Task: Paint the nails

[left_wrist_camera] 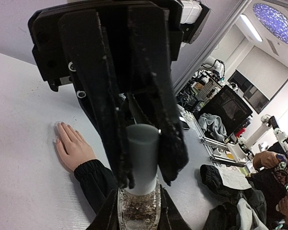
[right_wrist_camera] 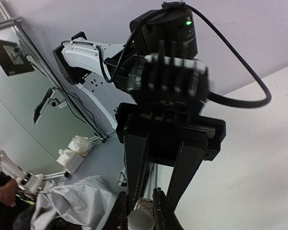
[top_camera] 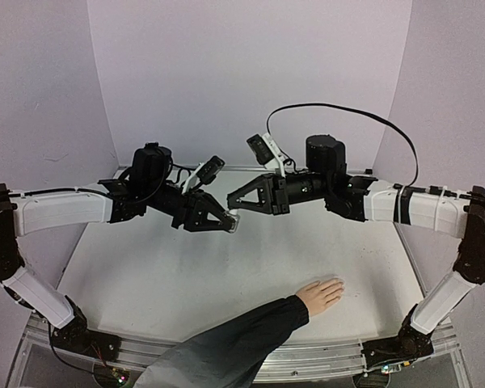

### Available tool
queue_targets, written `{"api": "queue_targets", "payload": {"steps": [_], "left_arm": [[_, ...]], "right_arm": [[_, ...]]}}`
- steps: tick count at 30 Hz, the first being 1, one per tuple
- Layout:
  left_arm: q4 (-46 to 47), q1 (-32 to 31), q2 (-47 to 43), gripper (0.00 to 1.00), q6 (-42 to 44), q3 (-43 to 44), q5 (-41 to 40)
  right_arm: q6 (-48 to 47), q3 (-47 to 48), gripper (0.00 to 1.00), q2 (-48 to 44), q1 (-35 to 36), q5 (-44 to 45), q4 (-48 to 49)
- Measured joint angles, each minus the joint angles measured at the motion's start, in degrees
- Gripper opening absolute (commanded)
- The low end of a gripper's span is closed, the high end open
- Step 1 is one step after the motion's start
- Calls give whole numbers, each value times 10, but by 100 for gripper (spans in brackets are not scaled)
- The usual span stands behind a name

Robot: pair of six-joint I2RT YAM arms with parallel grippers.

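Note:
A pale hand (top_camera: 322,295) in a long black sleeve (top_camera: 226,339) lies flat on the white table (top_camera: 162,275), front right of centre. It also shows in the left wrist view (left_wrist_camera: 72,146), where its nails (left_wrist_camera: 62,125) are tiny at the fingertips. Both grippers meet in mid-air above the table's middle, well behind the hand. My left gripper (top_camera: 229,223) is shut on a small clear glass bottle (left_wrist_camera: 140,208) with glittery contents. My right gripper (top_camera: 237,201) is shut on the bottle's grey cap (left_wrist_camera: 143,158), which sits on the neck. The cap's end faces the right wrist camera (right_wrist_camera: 141,221).
Pale purple walls (top_camera: 250,73) close in the table at the back and both sides. A metal rail (top_camera: 323,352) runs along the near edge, between the arm bases. A black cable (top_camera: 347,109) loops over the right arm.

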Motion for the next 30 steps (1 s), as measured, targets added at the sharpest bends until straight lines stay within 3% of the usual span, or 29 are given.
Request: {"api": "queue_targets", "payload": {"steps": [5, 9, 13, 16, 19, 23, 24, 27, 30], "left_arm": [[0, 0, -1, 0, 9, 0, -27], [3, -10, -35, 0, 28, -27, -183], [-27, -49, -66, 0, 50, -42, -441], [-46, -69, -66, 0, 75, -42, -575], [-59, -74, -65, 0, 90, -41, -632], [-62, -75, -61, 0, 107, -41, -648], [-62, -75, -61, 0, 110, -41, -649], [-62, -75, -62, 0, 122, -42, -650], [-62, -63, -63, 0, 127, -46, -672]], "right_arm": [[1, 0, 0, 2, -3, 3, 4], [3, -2, 0, 3, -10, 66, 0], [23, 7, 0, 11, 9, 238, -31], [47, 59, 0, 38, 58, 421, -90], [63, 98, 0, 64, 96, 545, -121], [68, 112, 0, 75, 110, 597, -137], [66, 113, 9, 75, 110, 596, -140], [54, 116, 50, 75, 105, 577, -146], [39, 116, 69, 73, 86, 506, -165]]}}
